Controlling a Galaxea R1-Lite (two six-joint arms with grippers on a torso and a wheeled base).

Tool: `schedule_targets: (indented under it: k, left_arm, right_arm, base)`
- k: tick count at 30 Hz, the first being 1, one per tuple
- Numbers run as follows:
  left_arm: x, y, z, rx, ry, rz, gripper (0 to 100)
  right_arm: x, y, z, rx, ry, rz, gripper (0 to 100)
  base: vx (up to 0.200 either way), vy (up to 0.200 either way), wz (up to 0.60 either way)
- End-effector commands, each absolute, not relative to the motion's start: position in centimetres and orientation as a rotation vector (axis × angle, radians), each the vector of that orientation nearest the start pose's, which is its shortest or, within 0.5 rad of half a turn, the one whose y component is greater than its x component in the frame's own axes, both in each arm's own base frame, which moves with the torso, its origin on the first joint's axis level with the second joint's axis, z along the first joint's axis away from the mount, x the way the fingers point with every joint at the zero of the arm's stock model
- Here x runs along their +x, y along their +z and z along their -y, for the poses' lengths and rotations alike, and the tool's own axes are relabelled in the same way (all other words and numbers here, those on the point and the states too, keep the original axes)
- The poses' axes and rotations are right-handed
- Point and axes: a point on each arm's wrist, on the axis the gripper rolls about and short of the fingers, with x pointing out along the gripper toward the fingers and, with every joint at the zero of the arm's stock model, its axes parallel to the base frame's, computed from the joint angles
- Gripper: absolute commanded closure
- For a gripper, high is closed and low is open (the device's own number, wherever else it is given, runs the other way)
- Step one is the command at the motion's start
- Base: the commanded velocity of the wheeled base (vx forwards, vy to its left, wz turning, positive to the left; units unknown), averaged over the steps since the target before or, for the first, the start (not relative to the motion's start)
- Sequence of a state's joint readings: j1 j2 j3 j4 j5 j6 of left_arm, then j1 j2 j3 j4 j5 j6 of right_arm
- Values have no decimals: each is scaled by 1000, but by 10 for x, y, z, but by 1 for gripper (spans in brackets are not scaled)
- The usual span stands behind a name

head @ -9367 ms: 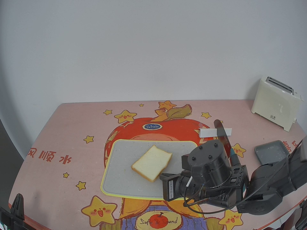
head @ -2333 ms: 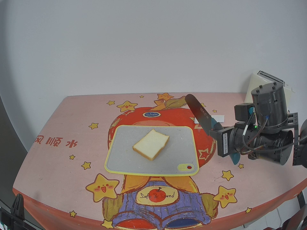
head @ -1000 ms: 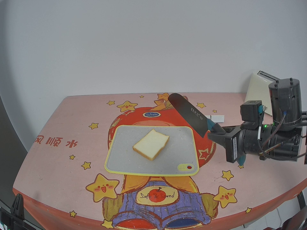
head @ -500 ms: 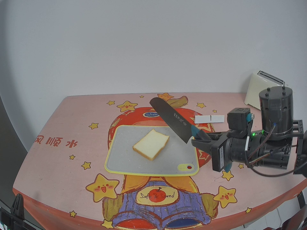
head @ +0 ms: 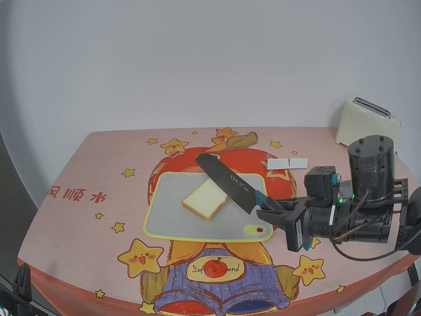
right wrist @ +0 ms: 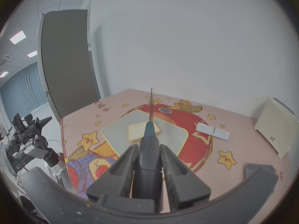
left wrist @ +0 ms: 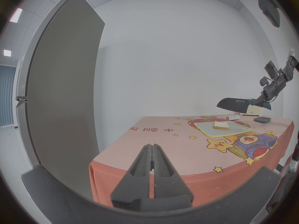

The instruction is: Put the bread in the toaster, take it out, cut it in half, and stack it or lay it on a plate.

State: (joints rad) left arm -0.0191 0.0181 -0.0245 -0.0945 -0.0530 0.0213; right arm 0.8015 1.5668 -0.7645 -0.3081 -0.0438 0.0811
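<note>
Table (head: 87,189): toaster (head: 366,126), white card (head: 287,163), maybe tray (left wrist: 262,119).

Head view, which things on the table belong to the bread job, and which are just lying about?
In the job:
bread
knife, held in the right gripper
cutting board
toaster
grey dish, probably the plate

Lying about:
two white cards on the tablecloth

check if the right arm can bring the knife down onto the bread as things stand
Probably yes. The right pincer is shut on the knife, whose blade hangs in the air over the bread on the cutting board, with nothing between them.
</note>
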Motion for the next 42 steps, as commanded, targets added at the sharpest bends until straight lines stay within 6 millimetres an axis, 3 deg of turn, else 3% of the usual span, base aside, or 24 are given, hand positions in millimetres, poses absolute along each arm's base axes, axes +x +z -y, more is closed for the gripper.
schedule_targets:
  k: [1,5,12,28,31,35,42]
  left_arm:
    - [-34,181,0,34,-124,375,100]
    - [-26,196,-2,45,-239,280,100]
    - [19,215,10,47,-465,59,100]
    - [85,287,41,59,-590,23,100]
    - [104,309,50,62,-626,44,100]
    - [121,315,58,90,-661,34,100]
    - [147,305,71,134,-734,-27,100]
  right_arm:
    - [191,201,-181,-93,697,-413,100]
    - [188,205,-181,-91,718,-402,100]
    - [188,203,-183,-88,775,-415,100]
    - [195,190,-195,-109,822,-464,100]
    - [195,192,-196,-138,829,-476,100]
    - [195,194,-196,-156,825,-516,100]
    - [193,192,-195,-173,829,-527,100]
  base:
    - [0,0,0]
    - [0,0,0]
    - [0,0,0]
    - [0,0,0]
    - [0,0,0]
    - [0,0,0]
    - [0,0,0]
